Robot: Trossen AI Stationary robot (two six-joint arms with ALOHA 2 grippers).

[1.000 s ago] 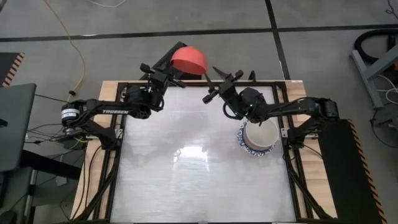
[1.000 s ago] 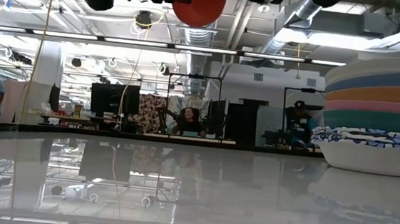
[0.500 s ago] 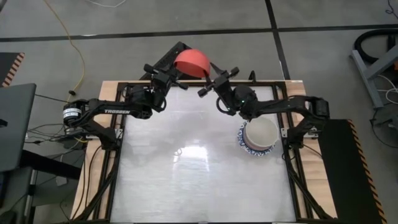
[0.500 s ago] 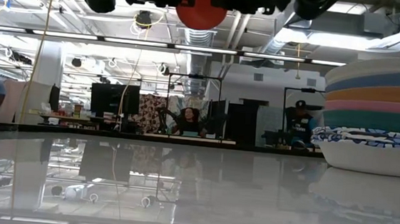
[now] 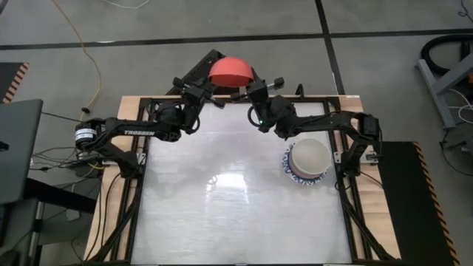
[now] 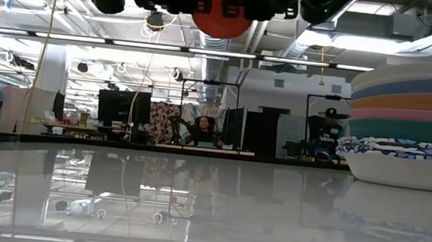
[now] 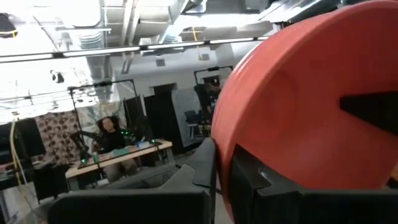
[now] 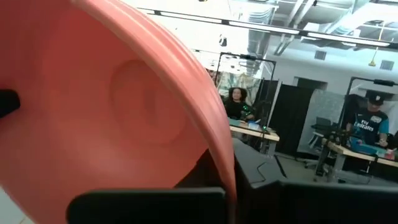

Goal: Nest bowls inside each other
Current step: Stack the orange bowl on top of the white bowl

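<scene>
A red bowl [image 5: 230, 71] hangs high over the table's far edge, tipped on its side; in the low view the red bowl [image 6: 221, 12] shows as a full disc at the top. My left gripper [image 5: 208, 89] is shut on its left rim and my right gripper [image 5: 249, 90] on its right rim. A stack of nested bowls [image 5: 309, 162] rests by its bottom bowl on the table's right side, a cream one on top. In the low view the stack [image 6: 405, 124] shows cream, blue, orange, pink and green bands above blue-patterned white rims. My left gripper pinches the red bowl's rim [image 7: 225, 163] between its two fingers, one finger [image 7: 206, 169] on each face of the wall. The fingers slant upward from the table's left. The bowl is clear of the table, on edge. My right gripper pinches the opposite rim [image 8: 225, 163] of the red bowl between its two fingers, one on each face of the wall. The fingers slant upward from the table's right. The bowl hangs between the two grippers, clear of the table.
The glossy white tabletop [image 5: 236, 207] stretches bare between the arms and the near edge. A black frame [image 5: 222, 100] runs along the table's far edge below the held bowl. People sit at desks in the room beyond.
My right gripper has moved toward the table's left and far edge, up to the red bowl, and has shut on its right rim. The bowl has tipped a little in my left gripper's hold and stays aloft.
</scene>
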